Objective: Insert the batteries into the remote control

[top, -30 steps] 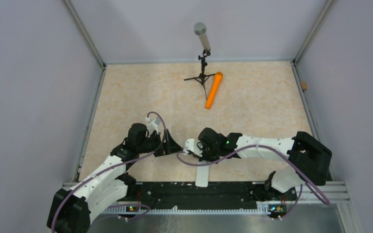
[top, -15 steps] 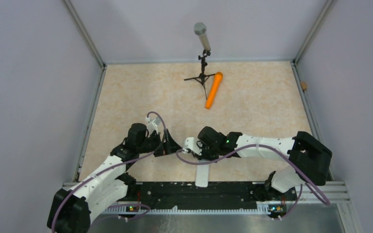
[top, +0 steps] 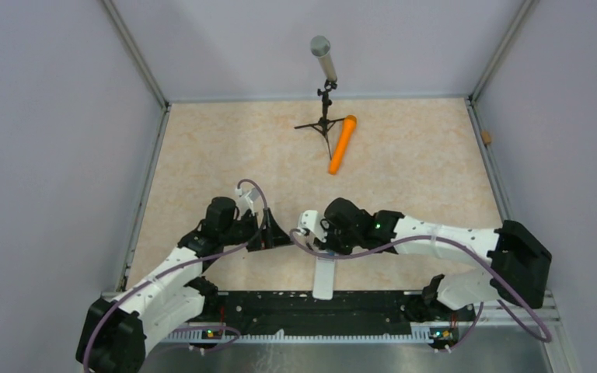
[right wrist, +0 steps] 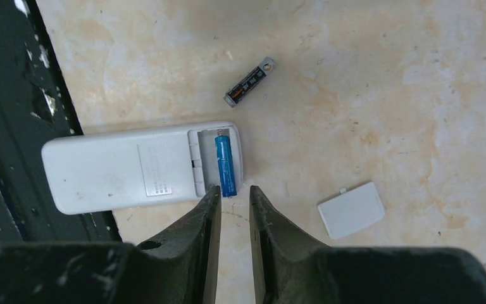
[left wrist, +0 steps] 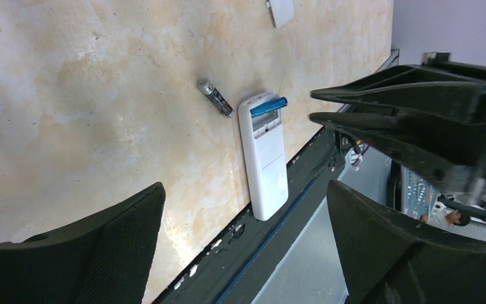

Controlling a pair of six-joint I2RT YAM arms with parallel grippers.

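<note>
The white remote control (right wrist: pixel 120 170) lies back-up at the table's near edge, its battery bay uncovered. One blue-banded battery (right wrist: pixel 225 166) rests in the bay, its lower end poking just past the rim. A second, dark battery (right wrist: pixel 250 82) lies loose on the table beyond the remote. My right gripper (right wrist: pixel 233 190) hangs just above the bay's end, open by a narrow gap with nothing between its fingers. My left gripper (left wrist: pixel 243 190) is wide open and empty, a short way left of the remote (left wrist: pixel 264 155). From above, both grippers (top: pixel 280 235) (top: pixel 319 247) hover near the remote (top: pixel 323 280).
The bay's white cover (right wrist: pixel 351 209) lies on the table beside the remote. A grey microphone on a black tripod (top: pixel 324 93) and a long orange cylinder (top: pixel 342 144) stand at the back. The black base rail (top: pixel 319 311) borders the near edge.
My right gripper's jaws have parted slightly and the arm has risen a little, leaving the blue battery in the bay. The left arm has stayed put.
</note>
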